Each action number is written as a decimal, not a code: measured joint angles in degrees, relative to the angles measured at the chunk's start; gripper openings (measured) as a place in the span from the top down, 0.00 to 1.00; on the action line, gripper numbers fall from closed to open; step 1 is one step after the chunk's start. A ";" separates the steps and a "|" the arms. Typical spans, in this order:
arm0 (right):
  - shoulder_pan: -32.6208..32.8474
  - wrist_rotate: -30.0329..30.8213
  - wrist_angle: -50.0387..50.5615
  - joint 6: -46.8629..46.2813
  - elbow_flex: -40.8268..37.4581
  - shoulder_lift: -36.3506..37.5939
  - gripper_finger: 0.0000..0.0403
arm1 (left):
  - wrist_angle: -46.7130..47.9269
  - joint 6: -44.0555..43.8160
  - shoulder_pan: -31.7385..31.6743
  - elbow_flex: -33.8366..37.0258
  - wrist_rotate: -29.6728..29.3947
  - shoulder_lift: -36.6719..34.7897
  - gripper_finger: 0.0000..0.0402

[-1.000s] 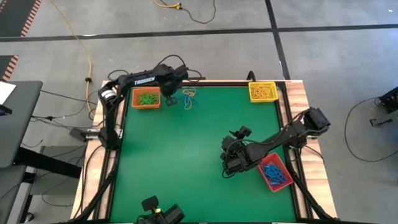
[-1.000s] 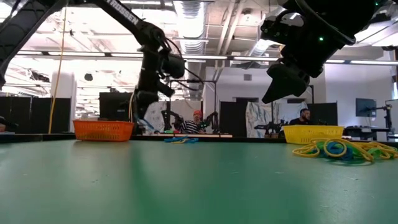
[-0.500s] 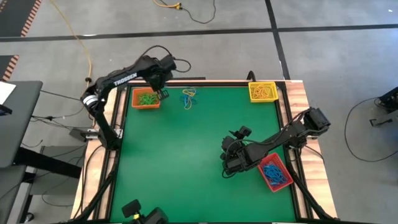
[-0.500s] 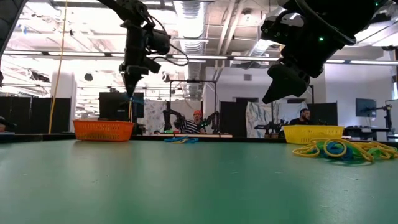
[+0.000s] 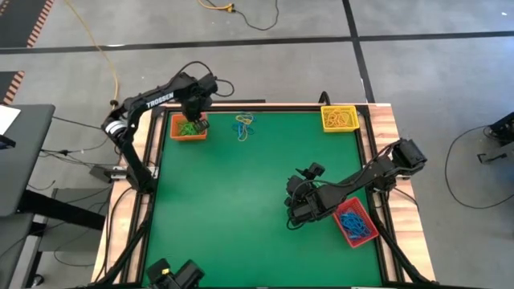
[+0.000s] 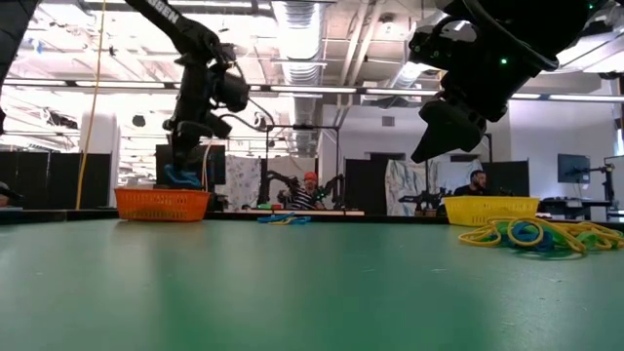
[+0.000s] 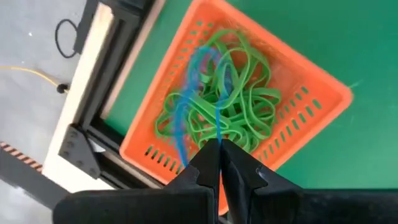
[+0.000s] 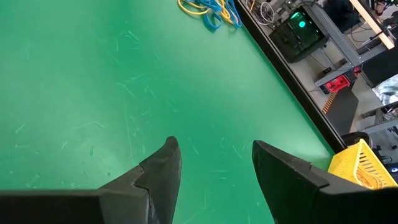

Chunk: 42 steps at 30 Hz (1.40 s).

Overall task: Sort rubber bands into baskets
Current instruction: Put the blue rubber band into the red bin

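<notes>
Left gripper (image 7: 219,149), clenched on a blue band (image 7: 186,99), hangs over the orange basket (image 5: 178,135) of green bands at table's 11 o'clock: risk of missorting if dropped here; right gripper (image 8: 214,163) idle, spread, beside the red basket (image 5: 365,238).

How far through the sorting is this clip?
Mostly done: green bands fill the orange basket, yellow ones the yellow basket, blue ones the red basket. In hand: the left gripper, shut on a blue band, hangs over the orange basket. Left: two mixed piles. The right gripper waits open.
</notes>
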<state>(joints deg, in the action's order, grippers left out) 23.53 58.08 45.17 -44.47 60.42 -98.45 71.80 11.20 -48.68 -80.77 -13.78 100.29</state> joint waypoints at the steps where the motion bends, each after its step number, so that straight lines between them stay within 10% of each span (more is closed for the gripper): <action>1: 0.00 -0.07 0.00 0.00 0.00 0.00 0.42 | -1.04 0.06 -0.31 1.32 -0.01 -0.28 1.00; 31: -0.04 -0.11 -0.44 -0.02 0.00 0.00 0.42 | -13.24 2.75 -5.36 16.13 4.37 -4.89 0.98; 42: -0.04 -0.11 -0.44 -0.04 0.00 0.00 0.42 | -19.67 1.20 -5.39 16.13 7.46 -4.87 0.76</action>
<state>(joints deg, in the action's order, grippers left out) 23.49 57.98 44.73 -44.51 60.42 -98.45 52.13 12.40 -54.07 -64.63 -6.32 95.42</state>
